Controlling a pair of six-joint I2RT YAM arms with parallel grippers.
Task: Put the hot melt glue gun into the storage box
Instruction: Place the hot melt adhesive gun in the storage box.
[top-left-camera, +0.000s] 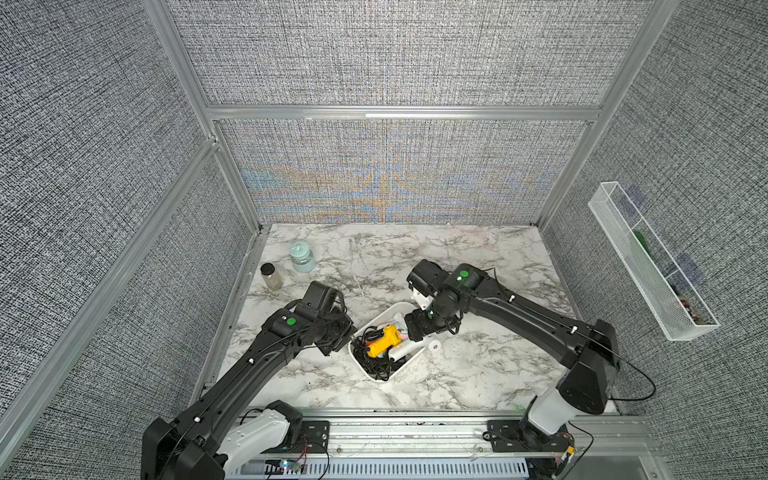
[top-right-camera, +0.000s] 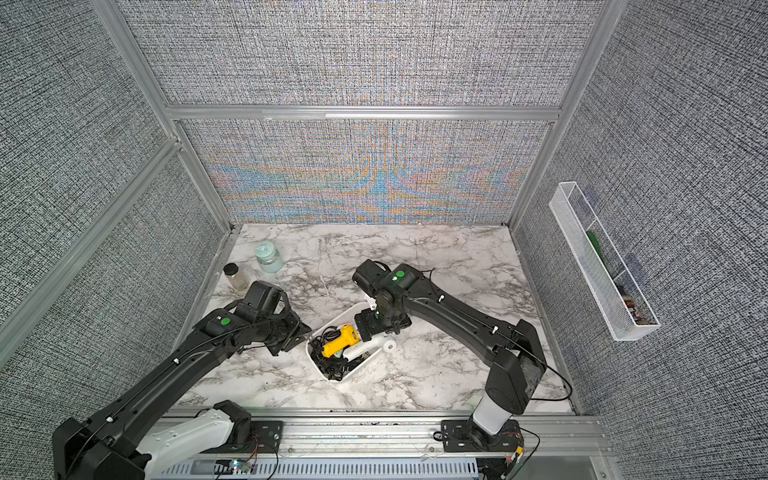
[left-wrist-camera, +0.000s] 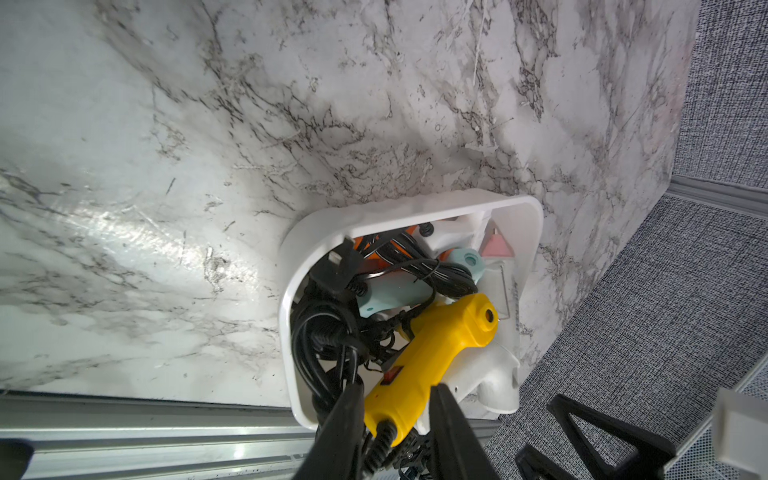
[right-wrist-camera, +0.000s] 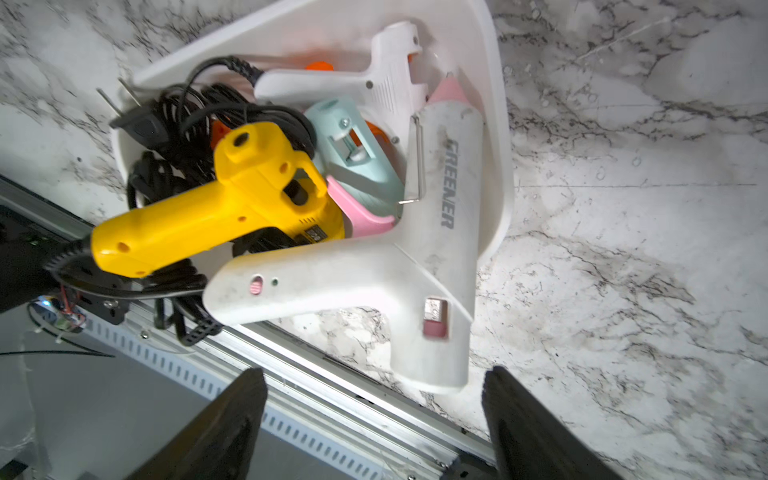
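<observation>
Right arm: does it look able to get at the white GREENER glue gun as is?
Likely yes. The right gripper is open just behind the white glue gun, whose rear end sticks out over the storage box rim uncovered; the yellow glue gun lies beside it.

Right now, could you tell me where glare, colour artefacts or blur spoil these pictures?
In both top views, rainbow moiré ripples across the back wall; in the left wrist view, a bright glare patch sits on the marble tabletop; in the right wrist view, the right hand has blurred fingers.
</observation>
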